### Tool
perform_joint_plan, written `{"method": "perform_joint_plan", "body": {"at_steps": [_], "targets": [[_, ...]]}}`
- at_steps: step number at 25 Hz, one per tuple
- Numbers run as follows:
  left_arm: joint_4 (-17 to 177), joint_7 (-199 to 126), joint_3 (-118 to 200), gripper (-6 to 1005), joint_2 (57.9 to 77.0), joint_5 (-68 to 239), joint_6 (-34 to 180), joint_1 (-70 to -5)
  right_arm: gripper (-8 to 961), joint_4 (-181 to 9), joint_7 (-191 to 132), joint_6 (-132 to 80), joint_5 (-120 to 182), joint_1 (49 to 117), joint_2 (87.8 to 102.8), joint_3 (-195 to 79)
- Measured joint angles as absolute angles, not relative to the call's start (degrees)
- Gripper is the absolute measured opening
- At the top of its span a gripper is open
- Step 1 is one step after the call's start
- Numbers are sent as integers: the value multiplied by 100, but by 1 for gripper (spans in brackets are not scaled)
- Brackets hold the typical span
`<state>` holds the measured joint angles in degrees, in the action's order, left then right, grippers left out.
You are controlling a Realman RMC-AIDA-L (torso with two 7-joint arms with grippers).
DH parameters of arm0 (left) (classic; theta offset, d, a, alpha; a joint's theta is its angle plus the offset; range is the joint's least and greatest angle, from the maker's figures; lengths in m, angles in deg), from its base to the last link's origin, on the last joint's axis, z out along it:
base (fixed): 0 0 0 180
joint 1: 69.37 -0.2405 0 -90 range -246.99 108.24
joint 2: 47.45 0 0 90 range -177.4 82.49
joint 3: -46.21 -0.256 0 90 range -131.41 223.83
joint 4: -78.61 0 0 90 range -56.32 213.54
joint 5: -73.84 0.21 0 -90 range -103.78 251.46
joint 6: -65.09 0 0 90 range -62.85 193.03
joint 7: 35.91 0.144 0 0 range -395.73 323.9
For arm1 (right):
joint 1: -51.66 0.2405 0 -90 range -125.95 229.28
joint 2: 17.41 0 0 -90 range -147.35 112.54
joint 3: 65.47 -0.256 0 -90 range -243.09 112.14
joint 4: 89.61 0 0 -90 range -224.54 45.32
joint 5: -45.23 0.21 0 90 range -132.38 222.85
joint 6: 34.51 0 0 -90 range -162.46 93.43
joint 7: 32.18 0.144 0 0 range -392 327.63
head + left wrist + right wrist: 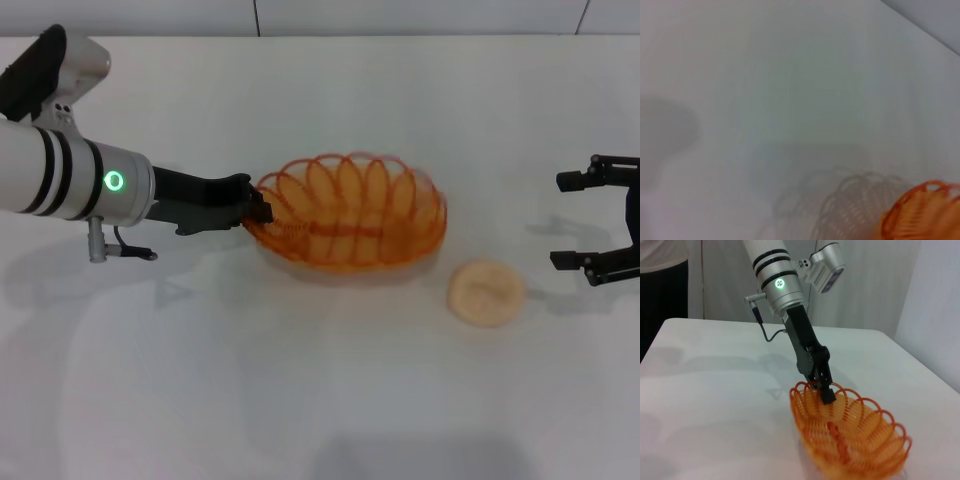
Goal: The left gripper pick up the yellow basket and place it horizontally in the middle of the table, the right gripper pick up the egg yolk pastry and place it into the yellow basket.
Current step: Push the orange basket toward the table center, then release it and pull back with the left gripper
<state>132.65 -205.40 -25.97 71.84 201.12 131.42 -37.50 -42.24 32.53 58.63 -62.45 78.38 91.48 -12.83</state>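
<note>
The yellow basket (350, 212) is an orange-yellow wire oval near the middle of the white table (300, 400). It is tilted, with its open side towards me. My left gripper (258, 208) is shut on the basket's left rim; in the right wrist view its fingers (826, 392) pinch the scalloped rim of the basket (855, 435). A bit of the rim shows in the left wrist view (925, 210). The egg yolk pastry (486, 292) lies on the table just right of and in front of the basket. My right gripper (585, 222) is open at the right edge, apart from the pastry.
The table's far edge (320, 36) meets a tiled wall. A white curtain (880, 280) hangs behind the table in the right wrist view, with a dark shape (662, 290) at its far corner.
</note>
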Motion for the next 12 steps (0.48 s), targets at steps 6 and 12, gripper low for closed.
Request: {"method": "perform_joint_plan", "body": {"at_steps": [6, 12], "targets": [[13265, -20504, -2604, 205, 7177, 20121, 13119, -3773, 870, -4213, 3253, 5884, -6245, 7841, 9145, -1294], [13287, -20476, -2603, 462, 7161, 20181, 13207, -3780, 870, -4213, 3278, 5884, -6245, 7844, 9152, -1296]]}}
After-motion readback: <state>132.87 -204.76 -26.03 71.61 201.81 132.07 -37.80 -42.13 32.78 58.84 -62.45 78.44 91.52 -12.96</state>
